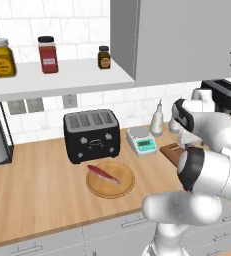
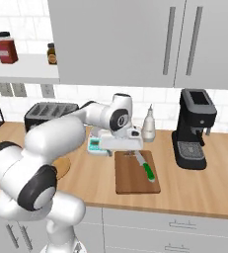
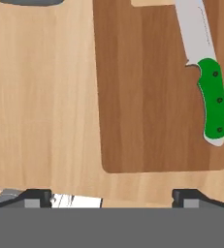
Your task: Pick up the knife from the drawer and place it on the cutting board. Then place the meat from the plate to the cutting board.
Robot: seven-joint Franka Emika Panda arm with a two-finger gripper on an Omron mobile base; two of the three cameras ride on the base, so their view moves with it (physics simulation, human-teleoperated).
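Left base view: from behind the arm on its left, facing forward and down over the counter (image 1: 37,185); mid-distance; toaster (image 1: 91,135) and plate (image 1: 110,181) central.
Right base view: from behind on the right, same facing; cutting board (image 2: 136,173) central, coffee machine (image 2: 194,129) far right.
Hand view: close, straight down on the cutting board (image 3: 147,97) and knife (image 3: 208,82).
Shared: counter, cutting board.
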